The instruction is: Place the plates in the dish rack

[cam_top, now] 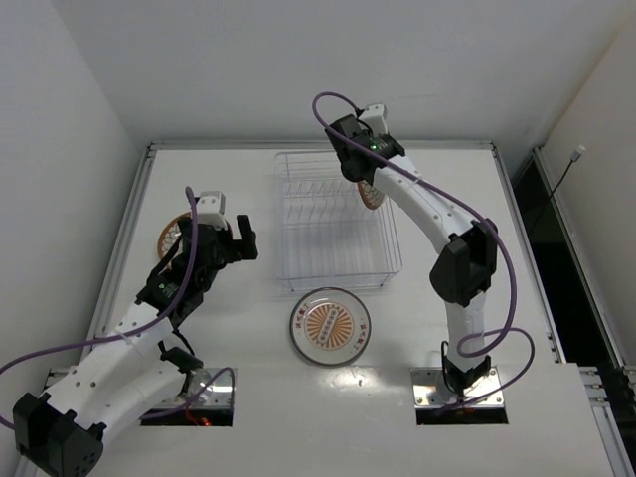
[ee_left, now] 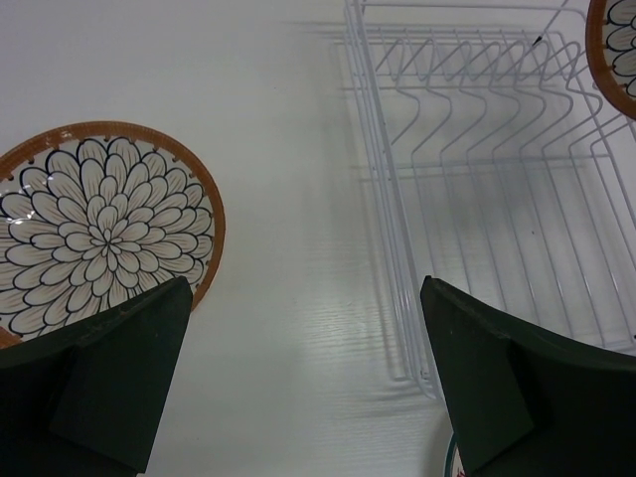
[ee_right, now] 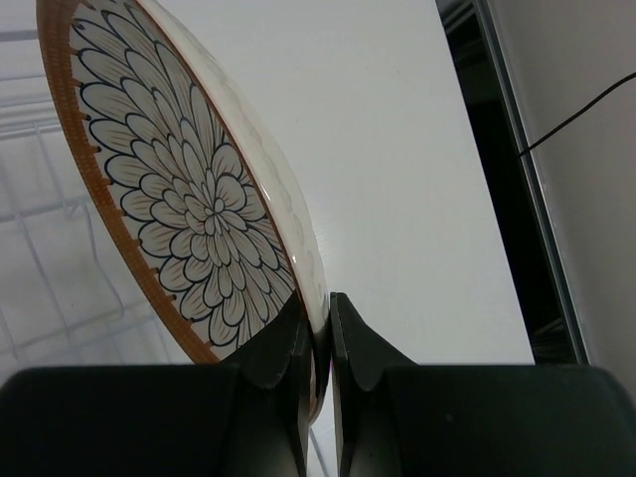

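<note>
White walls closed in the white table in the top view. We saw the dish rack at mid-table, with the sunburst plate lying flat just beside its near edge. The left gripper hung left of the rack with its jaws spread wide and nothing between them. One petal plate lay flat to its left, partly hidden by the arm. The right gripper gripped the second petal plate on edge over the rack's right side.

From the left wrist, we saw the left gripper agape above bare table, with the flat petal plate on one side and the rack on the other.

From the right wrist, the right gripper pinched the rim of the second petal plate, which stood steeply tilted, with rack wires behind it.
</note>
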